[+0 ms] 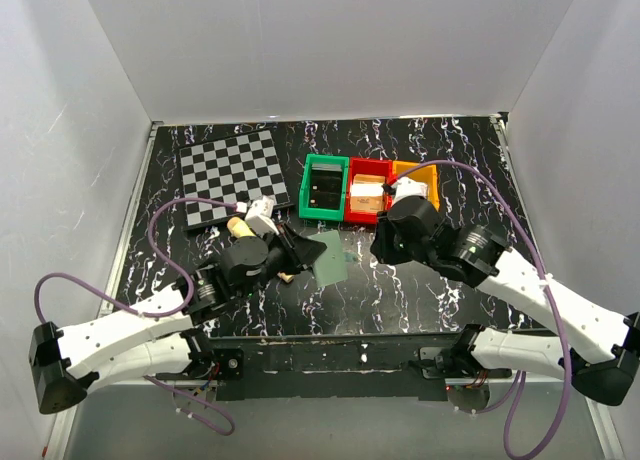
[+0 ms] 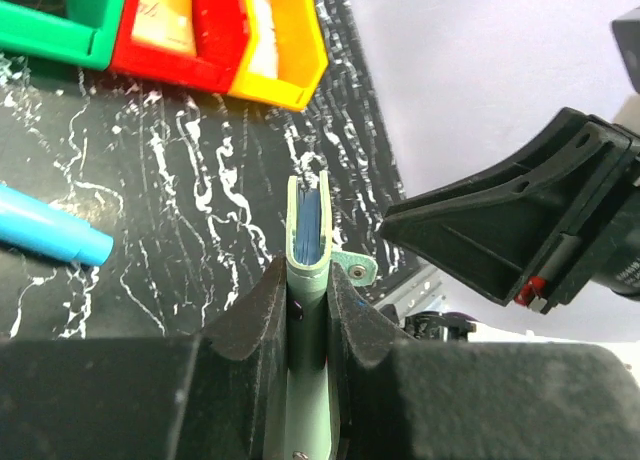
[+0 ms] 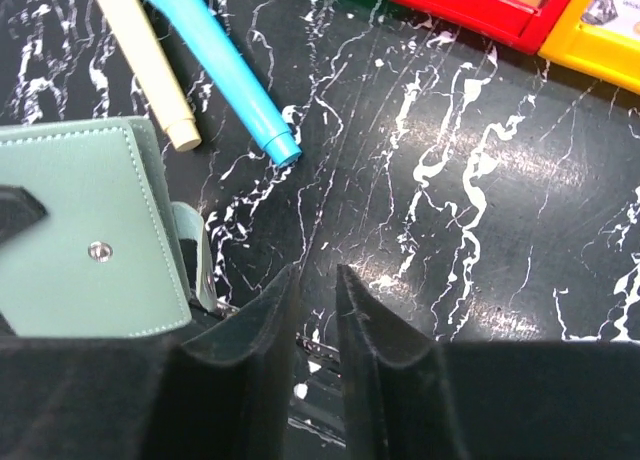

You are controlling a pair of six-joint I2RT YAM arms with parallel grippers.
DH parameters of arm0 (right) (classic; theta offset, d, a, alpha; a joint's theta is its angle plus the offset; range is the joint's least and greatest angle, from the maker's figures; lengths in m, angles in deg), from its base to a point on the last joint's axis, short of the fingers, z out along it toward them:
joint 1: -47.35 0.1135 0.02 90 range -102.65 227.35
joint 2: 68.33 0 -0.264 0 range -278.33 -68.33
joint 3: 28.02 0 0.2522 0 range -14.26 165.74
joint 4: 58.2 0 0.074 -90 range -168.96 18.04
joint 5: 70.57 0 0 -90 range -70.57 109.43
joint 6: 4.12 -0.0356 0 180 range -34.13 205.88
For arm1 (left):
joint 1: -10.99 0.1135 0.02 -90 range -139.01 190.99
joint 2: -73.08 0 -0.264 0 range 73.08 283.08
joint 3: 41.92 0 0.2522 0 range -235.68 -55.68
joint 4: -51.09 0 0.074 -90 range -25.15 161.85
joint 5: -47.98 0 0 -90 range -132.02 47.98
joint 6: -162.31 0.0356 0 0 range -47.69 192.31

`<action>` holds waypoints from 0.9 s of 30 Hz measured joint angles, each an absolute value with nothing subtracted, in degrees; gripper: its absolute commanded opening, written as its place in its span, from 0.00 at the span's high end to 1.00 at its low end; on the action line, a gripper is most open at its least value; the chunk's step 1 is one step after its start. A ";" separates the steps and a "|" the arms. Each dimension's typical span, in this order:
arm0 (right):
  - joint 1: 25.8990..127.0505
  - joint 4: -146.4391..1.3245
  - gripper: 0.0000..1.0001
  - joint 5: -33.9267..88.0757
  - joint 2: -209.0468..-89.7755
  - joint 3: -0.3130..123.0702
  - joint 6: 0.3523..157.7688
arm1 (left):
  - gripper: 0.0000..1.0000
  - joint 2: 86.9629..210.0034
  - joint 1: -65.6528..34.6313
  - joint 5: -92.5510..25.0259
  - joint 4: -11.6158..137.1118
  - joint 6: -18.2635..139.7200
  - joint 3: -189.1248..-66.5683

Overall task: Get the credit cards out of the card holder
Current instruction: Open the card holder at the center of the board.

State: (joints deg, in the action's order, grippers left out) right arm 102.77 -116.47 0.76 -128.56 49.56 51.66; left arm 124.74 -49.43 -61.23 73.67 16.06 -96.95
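The grey-green card holder (image 2: 308, 230) stands edge-on between my left gripper's (image 2: 308, 280) jaws, which are shut on it. Its blue inner layers show at the top edge and its small tab (image 2: 355, 268) sticks out to the right. From above, the card holder (image 1: 326, 258) hangs just over the table's middle, held by the left gripper (image 1: 295, 248). My right gripper (image 3: 315, 270) sits just right of the holder (image 3: 80, 230), its jaws a little apart with nothing between them. The credit cards are hidden.
Green (image 1: 323, 187), red (image 1: 367, 192) and yellow (image 1: 415, 180) bins stand in a row at the back. A checkered board (image 1: 233, 175) lies back left. A blue pen (image 3: 215, 70) and a cream pen (image 3: 140, 60) lie on the table beyond the holder.
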 measured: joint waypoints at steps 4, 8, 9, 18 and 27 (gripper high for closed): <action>102.44 -116.41 0.43 4.34 -125.13 49.69 52.99 | 1.00 119.12 -48.30 -57.77 66.20 19.69 -91.36; 102.44 -116.30 0.30 10.24 -122.28 51.20 54.61 | 1.00 111.93 -47.53 -55.37 60.69 22.22 -85.33; 102.44 -115.93 0.30 11.88 -122.00 51.76 55.00 | 1.00 110.38 -47.38 -54.78 59.20 22.75 -84.08; 103.16 -109.87 0.30 23.64 -123.27 52.62 55.07 | 1.00 109.55 -46.53 -48.22 53.93 25.46 -83.38; 103.88 -110.00 0.37 22.57 -126.20 52.57 55.68 | 1.00 112.69 -46.48 -43.30 53.02 26.07 -84.43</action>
